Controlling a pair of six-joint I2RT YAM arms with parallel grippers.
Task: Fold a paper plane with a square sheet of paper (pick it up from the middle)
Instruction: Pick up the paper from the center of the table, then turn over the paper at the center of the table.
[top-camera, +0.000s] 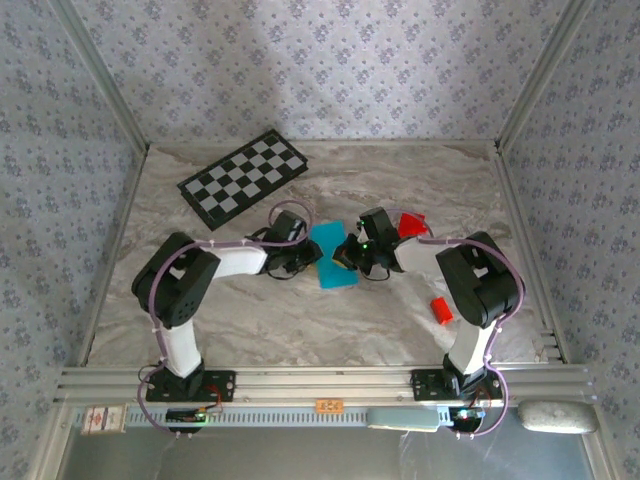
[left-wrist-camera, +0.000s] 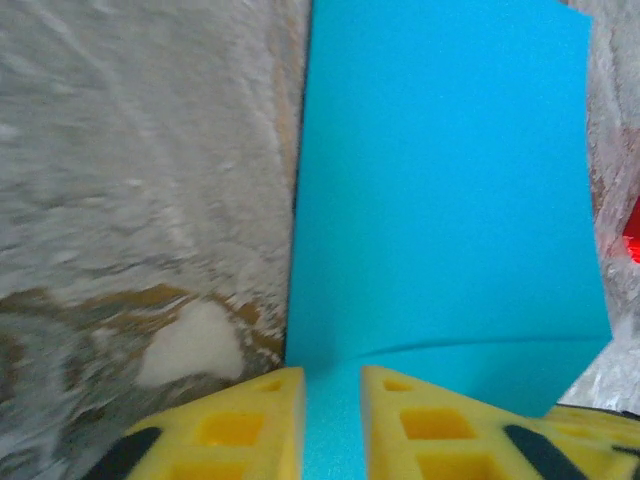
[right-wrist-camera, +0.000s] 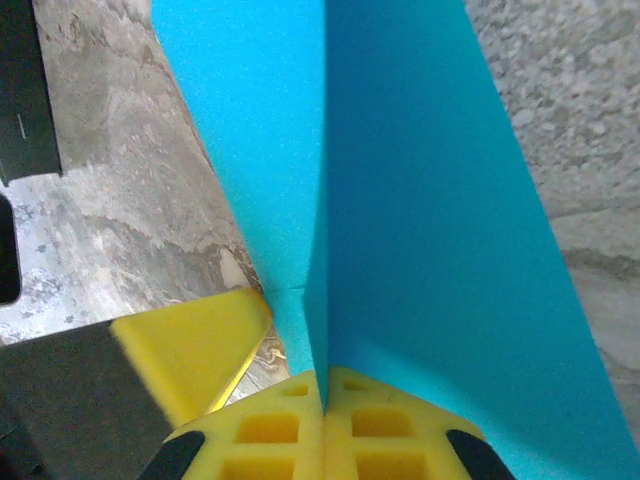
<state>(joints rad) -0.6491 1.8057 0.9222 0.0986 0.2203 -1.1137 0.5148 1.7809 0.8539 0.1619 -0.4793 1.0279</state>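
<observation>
Top view, mid-frame: square sheet of paper (top-camera: 330, 255), bright cyan, on the marbled worktop (top-camera: 300, 320). Left gripper (top-camera: 306, 258) at its left edge, right gripper (top-camera: 349, 256) at its right edge. Looks narrower than square from above; exact fold hard to make out there.

Left wrist view: yellow fingers (left-wrist-camera: 250, 425) along the bottom edge, slightly apart, a narrow strip of cyan showing in the gap. Sheet spreading over centre and right of frame, a shallow crease crossing low right.

Right wrist view: fingers (right-wrist-camera: 380, 420) pressed together at bottom centre, clamped on a raised fold of the sheet. Fold standing as a sharp ridge running toward the top of frame, one face bright, the other shaded. One yellow finger of the left gripper at lower left, just beside the sheet's near edge.

Elsewhere, top view: checkered board (top-camera: 245, 177) upper left; one red block (top-camera: 412, 224) just right of the right gripper; second red block (top-camera: 441, 310) lower right, well apart from the sheet.
</observation>
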